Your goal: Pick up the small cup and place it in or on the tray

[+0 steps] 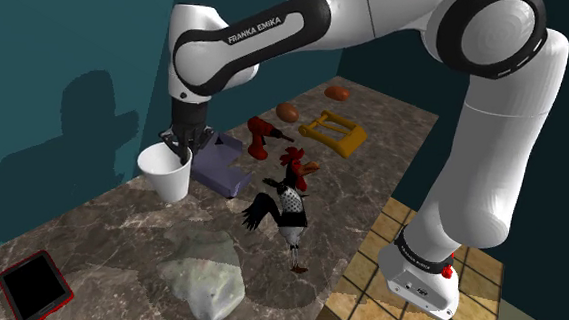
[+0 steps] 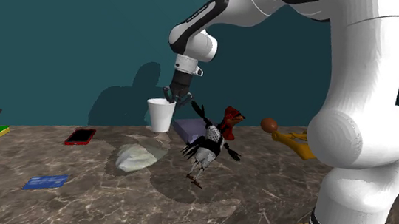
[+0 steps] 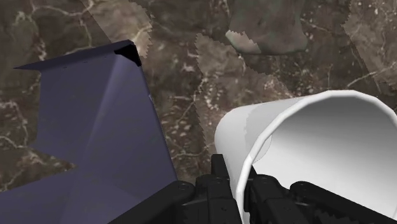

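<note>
1. Arm stretches out over the bench (image 1: 108, 237), wrist pointing straight down.
2. Gripper (image 1: 180, 151) clamps the white cup (image 1: 167, 176) by its rim, one finger inside, one outside.
3. Cup is upright, just beside the purple block (image 1: 222, 167).

I'm reading this as a room in a house, likely a kitchen or hobby corner: I'm looking over a long dark marble counter (image 1: 118, 235) running along plain teal walls (image 1: 69, 33), with tan tiled flooring (image 1: 355, 313) showing beside it. Household odds and ends are lying about on the stone: a rooster figure (image 1: 288, 206), a red power drill (image 1: 262, 138), a red-edged tablet (image 1: 34, 283), a blue card (image 2: 45, 181).
</note>
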Robot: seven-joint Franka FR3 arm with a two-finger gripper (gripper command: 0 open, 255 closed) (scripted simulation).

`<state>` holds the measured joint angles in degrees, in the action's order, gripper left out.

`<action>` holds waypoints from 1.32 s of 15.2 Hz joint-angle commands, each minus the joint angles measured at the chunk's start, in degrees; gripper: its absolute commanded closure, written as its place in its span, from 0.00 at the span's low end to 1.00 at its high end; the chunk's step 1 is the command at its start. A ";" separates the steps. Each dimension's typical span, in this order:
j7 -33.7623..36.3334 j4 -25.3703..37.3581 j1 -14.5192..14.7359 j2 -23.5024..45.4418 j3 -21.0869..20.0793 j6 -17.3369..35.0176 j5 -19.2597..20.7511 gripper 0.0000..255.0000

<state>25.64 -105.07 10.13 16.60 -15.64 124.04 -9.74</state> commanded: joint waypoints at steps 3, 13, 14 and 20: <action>0.30 1.37 -0.15 -1.28 -0.04 -2.60 -0.10 1.00; 1.37 6.20 -0.36 -3.50 -0.09 -9.52 -0.11 1.00; 1.49 6.76 -0.37 -3.65 -0.09 -10.23 -0.10 1.00; -3.47 5.39 -3.75 -7.16 1.69 -13.31 -1.45 1.00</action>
<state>23.19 -99.13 7.01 10.25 -14.28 111.18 -10.89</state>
